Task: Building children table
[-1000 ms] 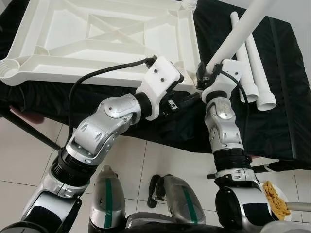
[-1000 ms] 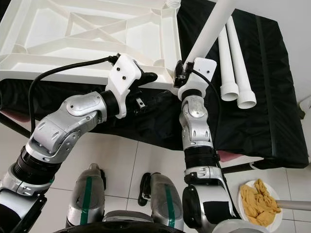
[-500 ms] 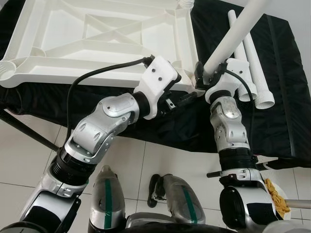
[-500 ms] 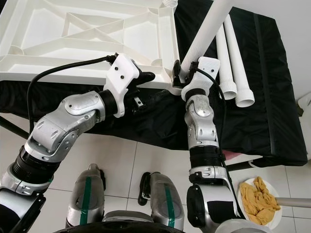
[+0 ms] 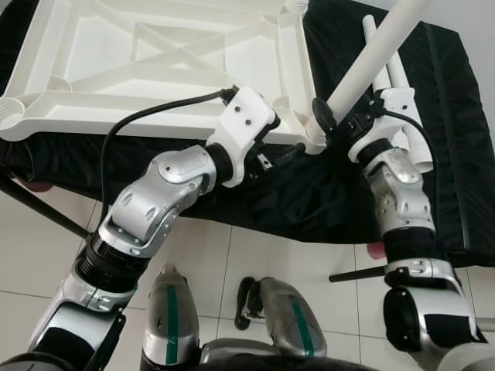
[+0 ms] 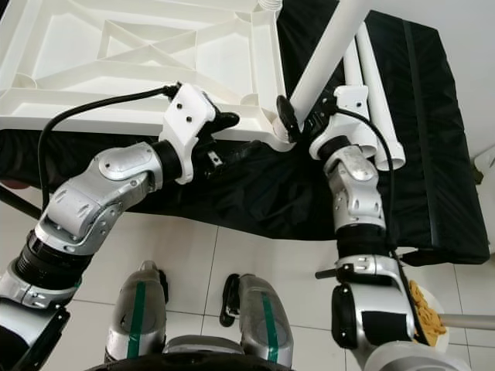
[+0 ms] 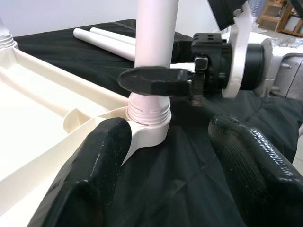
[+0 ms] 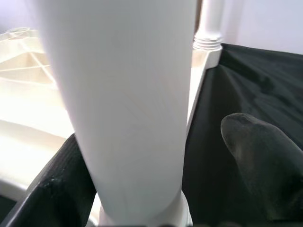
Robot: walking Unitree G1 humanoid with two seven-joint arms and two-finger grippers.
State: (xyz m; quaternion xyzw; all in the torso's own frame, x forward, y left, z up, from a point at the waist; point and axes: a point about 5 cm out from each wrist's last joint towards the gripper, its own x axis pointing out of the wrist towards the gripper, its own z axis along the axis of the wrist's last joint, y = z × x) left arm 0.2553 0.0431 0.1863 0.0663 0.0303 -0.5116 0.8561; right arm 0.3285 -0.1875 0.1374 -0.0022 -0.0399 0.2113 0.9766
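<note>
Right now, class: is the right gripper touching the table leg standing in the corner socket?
Touching. In the left wrist view, one of the right gripper's black fingers lies flat against the table leg, just above the corner socket.

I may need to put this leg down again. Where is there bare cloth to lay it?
Bare black cloth lies right of the two spare legs, out to the cloth's edge. A narrower strip runs along the near edge below the tabletop. The near-right socket corner is crowded: right end effector, held leg, left end effector.
</note>
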